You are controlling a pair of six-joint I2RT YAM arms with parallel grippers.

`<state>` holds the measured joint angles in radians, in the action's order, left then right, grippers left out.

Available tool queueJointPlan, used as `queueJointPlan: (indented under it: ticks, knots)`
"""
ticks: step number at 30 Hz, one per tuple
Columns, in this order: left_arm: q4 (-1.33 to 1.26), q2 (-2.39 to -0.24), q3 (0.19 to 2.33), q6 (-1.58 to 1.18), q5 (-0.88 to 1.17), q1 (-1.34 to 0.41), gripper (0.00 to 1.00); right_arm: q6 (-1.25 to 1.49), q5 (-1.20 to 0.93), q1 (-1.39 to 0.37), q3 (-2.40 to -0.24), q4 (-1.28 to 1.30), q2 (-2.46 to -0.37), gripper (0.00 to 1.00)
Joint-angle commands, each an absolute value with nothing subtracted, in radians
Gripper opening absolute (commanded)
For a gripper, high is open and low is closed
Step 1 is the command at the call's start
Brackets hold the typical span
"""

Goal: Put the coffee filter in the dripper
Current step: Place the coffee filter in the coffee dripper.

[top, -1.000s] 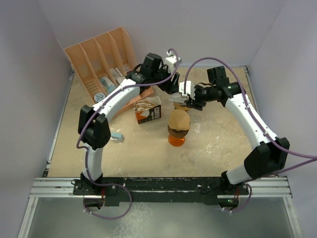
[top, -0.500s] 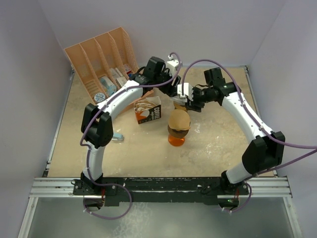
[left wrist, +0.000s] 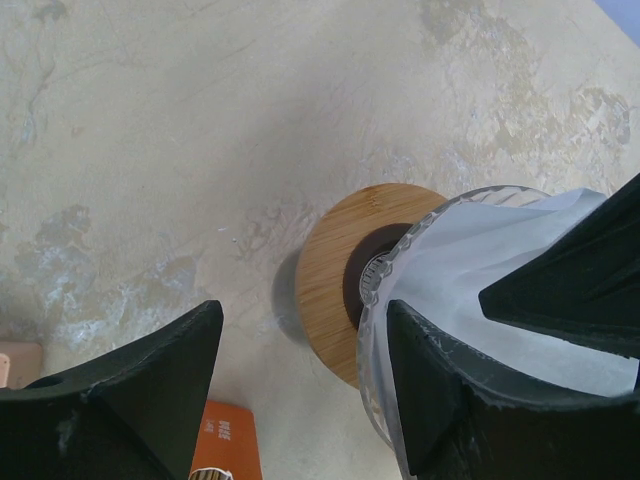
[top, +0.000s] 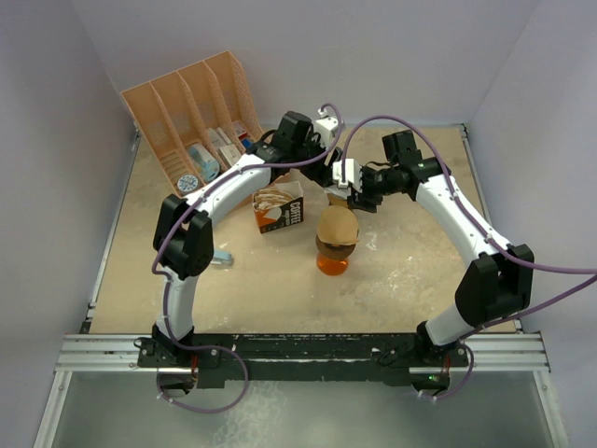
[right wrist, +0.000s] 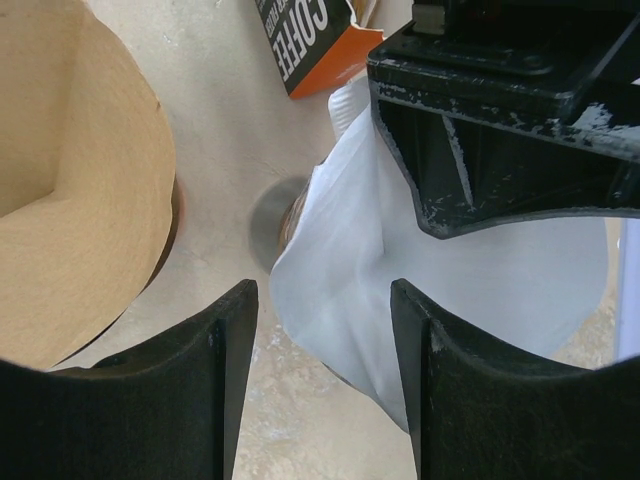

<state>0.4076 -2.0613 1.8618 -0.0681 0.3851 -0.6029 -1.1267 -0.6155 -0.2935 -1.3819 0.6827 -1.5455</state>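
**At the back of the table: white filter in the glass dripper, both grippers open**

Toward the middle-back of the beige stone-patterned table (top: 410, 271), the left gripper (left wrist: 303, 318) hangs with its jaws spread and the dripper's glass wall and the filter's edge between them. Its right-hand finger stands just beside the wall of the clear ribbed glass dripper (left wrist: 372, 340). The dripper rests on a round wooden base (left wrist: 325, 270). The white paper coffee filter (left wrist: 470, 270) lies inside the dripper, one edge standing above the rim. To the right, the right gripper (right wrist: 322, 290) is also spread wide and holds nothing. One of its black fingers is over the filter's mouth and the other is outside the filter's creased edge.

The filter looks feather-light, limp and easy to crumple or tear. I would pinch only its upper edge, gently, since a sideways drag would probably lift it out. The glass is likely slippery, breakable and top-heavy on that small base.

Around, left to right:
- A peach slotted plastic file organiser (top: 187, 112) stands well apart at the back-left.
- An orange-and-white cardboard coffee box (top: 280, 207) sits near the dripper.
- A brown paper filter cone (top: 338, 224) sits atop an orange vessel (top: 333, 263) just in front.

Box and cone crowd the near side, and the two grippers crowd each other.
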Motion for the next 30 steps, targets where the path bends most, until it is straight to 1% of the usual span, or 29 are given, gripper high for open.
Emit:
queueJointPlan:
  ticks: [1, 9, 16, 30]
  knots:
    - [0.399, -2.068, 1.837, -0.061, 0.364, -0.603, 0.65, -1.131, -0.629, -0.288, -1.362, 0.682, -1.546, 0.58]
    - [0.403, -2.072, 1.831, -0.063, 0.340, -0.603, 0.66, -1.125, -0.626, -0.288, -1.355, 0.678, -1.550, 0.59]
    - [0.405, -2.055, 1.852, -0.080, 0.361, -0.603, 0.71, -1.120, -0.623, -0.288, -1.377, 0.688, -1.541, 0.59]
    - [0.396, -2.004, 1.882, -0.080, 0.398, -0.601, 0.74, -1.112, -0.656, -0.288, -1.438, 0.726, -1.519, 0.65]
